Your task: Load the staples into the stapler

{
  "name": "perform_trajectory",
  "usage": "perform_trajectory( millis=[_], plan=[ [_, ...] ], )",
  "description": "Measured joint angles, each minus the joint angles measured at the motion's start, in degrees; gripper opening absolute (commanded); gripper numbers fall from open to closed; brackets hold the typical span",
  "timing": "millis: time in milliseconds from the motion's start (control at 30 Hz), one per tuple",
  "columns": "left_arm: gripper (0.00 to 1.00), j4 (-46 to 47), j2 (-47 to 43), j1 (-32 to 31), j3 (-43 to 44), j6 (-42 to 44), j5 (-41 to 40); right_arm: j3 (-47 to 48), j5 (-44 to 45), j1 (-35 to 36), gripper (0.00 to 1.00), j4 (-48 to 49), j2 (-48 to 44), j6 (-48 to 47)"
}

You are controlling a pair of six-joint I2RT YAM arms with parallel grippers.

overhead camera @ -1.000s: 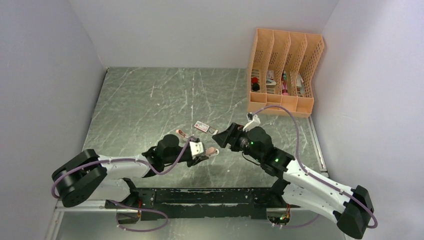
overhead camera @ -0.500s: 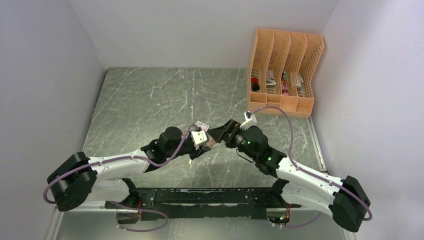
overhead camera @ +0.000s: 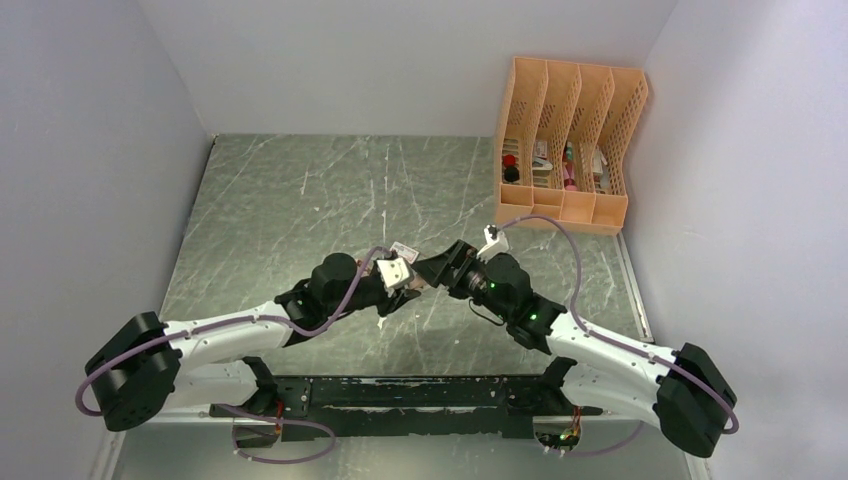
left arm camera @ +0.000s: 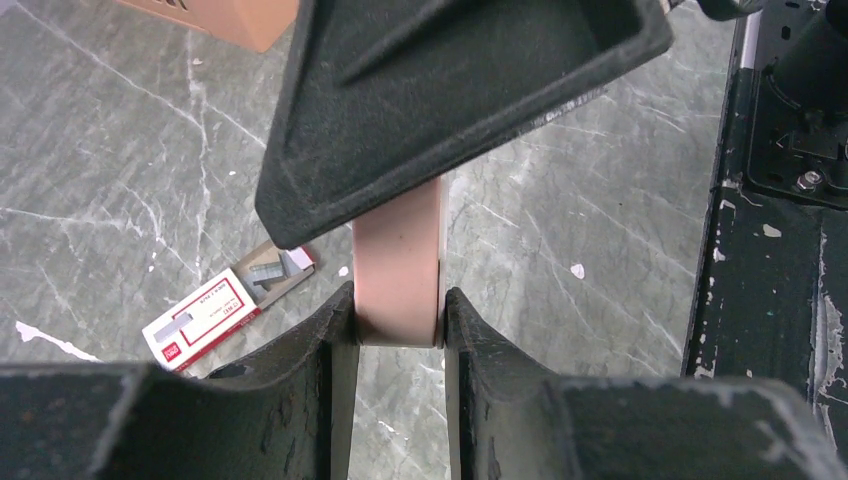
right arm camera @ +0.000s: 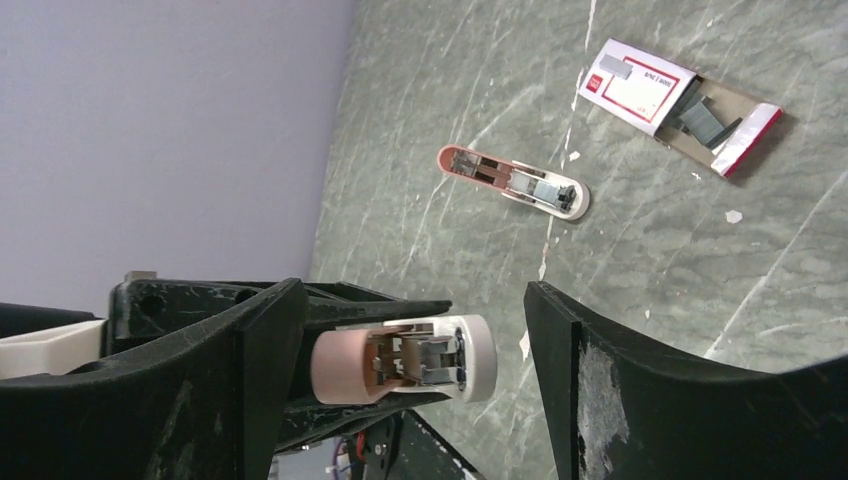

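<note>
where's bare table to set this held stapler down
Wide bare table from the staple box to the far edge, left of the orange organizer. Crowded mid-table: box, spare stapler, left tool and right tool close together.

My right gripper (right arm camera: pixel 415 300) has its jaws spread wide, one dark finger at each side of my view. Between them is the stapler (right arm camera: pixel 345 365), pink end close by one finger, white end well clear of the other, metal insides facing me. The left gripper (right arm camera: pixel 445 350) clamps it from above and below. Beyond, on the green marbled table (right arm camera: pixel 800 300), another stapler (right arm camera: pixel 512 182) lies flat, channel up. Farther off sits the red-and-white box (right arm camera: pixel 640 88), tray slid out, staples (right arm camera: pixel 705 118) inside.
</note>
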Motion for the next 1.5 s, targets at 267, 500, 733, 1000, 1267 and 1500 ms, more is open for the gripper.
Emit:
perform_trajectory(
  millis=[267,500,733,1000,1267,1500],
  plan=[
    [0.07,0.2,0.0,0.0,0.7,-0.7,-0.8,-1.4,-1.5,0.0,0.08,3.0,1.1,1.3],
    [0.07,0.2,0.7,0.1,1.2,-1.3,-1.3,-2.7,-1.6,-0.4,0.0,5.1,0.7,2.4],
    [0.07,0.4,0.7,0.0,1.2,-1.2,-1.2,-3.1,-1.7,-0.3,0.87,6.1,0.1,2.4],
    [0.07,-1.9,-1.5,0.0,1.2,-0.8,-1.2,-2.3,1.0,-0.3,0.95,5.6,-6.3,-3.5],
    [0.07,-5.6,-3.4,0.2,1.0,2.2,4.3,2.7,5.1,-0.3,0.95,-1.3,-8.0,-12.0],
    [0.07,-1.6,7.6,-1.2,-2.6,3.1,6.1,7.0,15.1,-0.3,0.95,-15.6,-14.7,-15.7]
  ],
)
